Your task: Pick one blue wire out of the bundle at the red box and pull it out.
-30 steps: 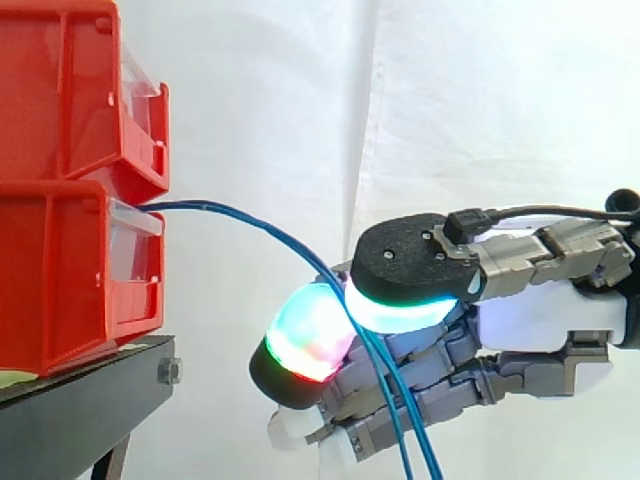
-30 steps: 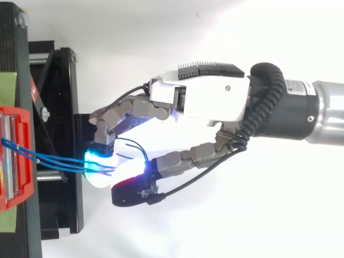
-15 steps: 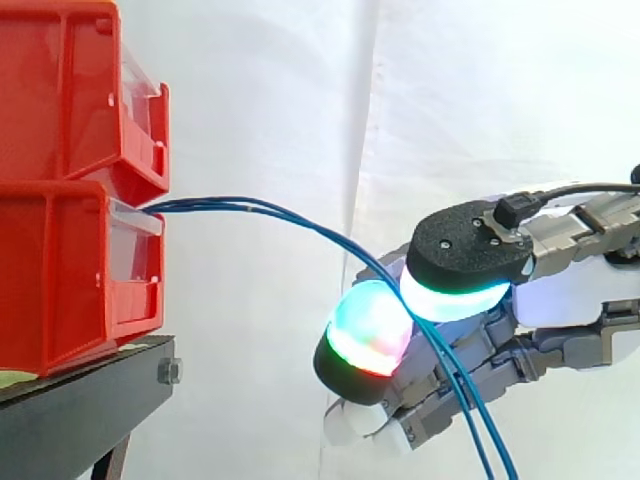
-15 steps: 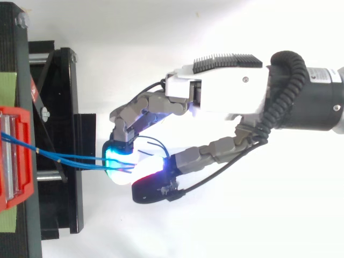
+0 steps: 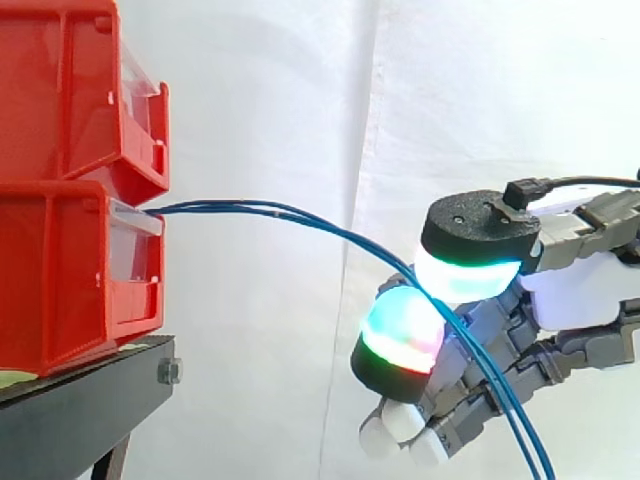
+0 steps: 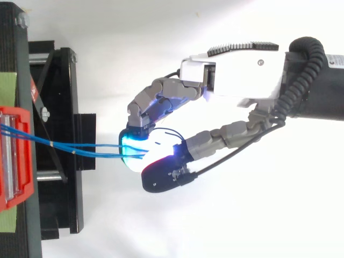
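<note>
Several wires (image 5: 250, 208), not one, pinched between hand's (image 6: 236, 80) curled pads (image 5: 403, 325): may drag the bundle from the box (image 5: 60, 270) together, or slip under tension.

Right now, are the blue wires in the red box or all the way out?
In. The blue wires run from the lower red box front across to the hand, which pinches them.

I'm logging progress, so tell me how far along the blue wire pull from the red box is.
Done: the hand is pinched on the blue wires between its fingertips. In hand: the wires span from the lower red box to the fingertips. Left: they are not yet out of the box, and more than one strand seems pinched, not one.
</note>
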`<act>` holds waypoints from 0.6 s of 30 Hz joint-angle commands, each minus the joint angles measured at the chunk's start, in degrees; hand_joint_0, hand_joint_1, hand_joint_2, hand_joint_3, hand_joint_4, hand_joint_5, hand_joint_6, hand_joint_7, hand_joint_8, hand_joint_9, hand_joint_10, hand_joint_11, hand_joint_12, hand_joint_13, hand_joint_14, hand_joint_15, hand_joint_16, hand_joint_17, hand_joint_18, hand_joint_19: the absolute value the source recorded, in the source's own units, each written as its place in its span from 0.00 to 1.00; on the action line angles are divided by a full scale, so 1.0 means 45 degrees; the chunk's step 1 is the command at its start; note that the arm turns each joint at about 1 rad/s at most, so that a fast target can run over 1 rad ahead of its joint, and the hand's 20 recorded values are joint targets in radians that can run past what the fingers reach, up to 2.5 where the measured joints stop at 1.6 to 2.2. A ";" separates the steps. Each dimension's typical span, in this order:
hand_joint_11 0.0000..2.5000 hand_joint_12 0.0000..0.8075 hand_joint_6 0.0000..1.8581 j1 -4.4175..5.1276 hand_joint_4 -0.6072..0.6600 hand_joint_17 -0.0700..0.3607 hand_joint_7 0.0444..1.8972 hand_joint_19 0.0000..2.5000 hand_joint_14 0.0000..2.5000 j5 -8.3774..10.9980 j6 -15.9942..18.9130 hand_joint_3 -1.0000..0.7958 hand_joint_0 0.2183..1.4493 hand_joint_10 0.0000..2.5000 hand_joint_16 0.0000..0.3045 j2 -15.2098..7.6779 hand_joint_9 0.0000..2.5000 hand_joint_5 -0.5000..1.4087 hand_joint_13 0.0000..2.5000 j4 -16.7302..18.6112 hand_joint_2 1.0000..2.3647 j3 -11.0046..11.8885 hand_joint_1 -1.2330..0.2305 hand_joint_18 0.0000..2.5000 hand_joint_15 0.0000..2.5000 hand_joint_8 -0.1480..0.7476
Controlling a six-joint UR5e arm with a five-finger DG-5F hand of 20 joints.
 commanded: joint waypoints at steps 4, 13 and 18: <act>0.20 0.46 0.47 0.0003 0.67 0.48 0.43 0.16 0.00 0.0123 0.0241 0.38 0.29 0.01 0.20 -0.0008 0.35 0.20 0.17 -0.0175 0.01 0.0000 0.38 0.11 0.11 0.48; 0.21 0.46 0.49 0.0003 0.60 0.48 0.39 0.16 0.00 0.0123 0.0241 0.39 0.32 0.01 0.20 0.0012 0.35 0.19 0.18 -0.0175 0.01 0.0000 0.28 0.12 0.11 0.47; 0.22 0.46 0.48 0.0003 0.67 0.48 0.39 0.17 0.00 0.0123 0.0299 0.32 0.33 0.01 0.20 0.0051 0.36 0.19 0.18 -0.0175 0.00 0.0000 0.27 0.12 0.11 0.47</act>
